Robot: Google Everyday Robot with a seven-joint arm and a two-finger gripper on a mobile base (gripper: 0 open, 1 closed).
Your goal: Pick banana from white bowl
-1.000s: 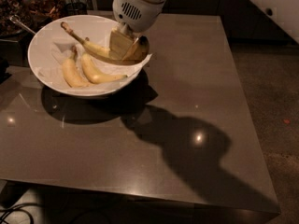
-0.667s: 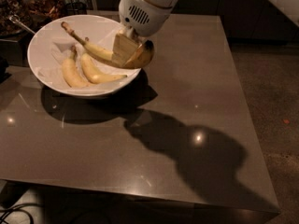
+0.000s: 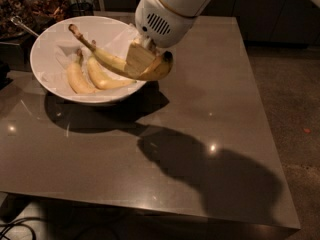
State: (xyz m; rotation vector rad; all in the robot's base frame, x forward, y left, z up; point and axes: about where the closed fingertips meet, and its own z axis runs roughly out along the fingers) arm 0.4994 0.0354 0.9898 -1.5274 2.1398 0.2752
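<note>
Raised a touch, your gripper (image 3: 141,59) pinches the banana (image 3: 107,58) near its dark tip, stem trailing toward 10 o'clock over the white bowl (image 3: 41,46).

gripper (image 3: 142,59): risen slightly, over the bowl's (image 3: 50,84) right rim, gripping the banana (image 3: 107,59)
banana: lifted clear of the paper (image 3: 117,36), dark tip now past the rim
shadow (image 3: 225,184): slid nearer across the table (image 3: 225,84)

White arm angled down from upper right, pincer (image 3: 141,64) clamped on banana (image 3: 111,61) near its dark tip.
</note>
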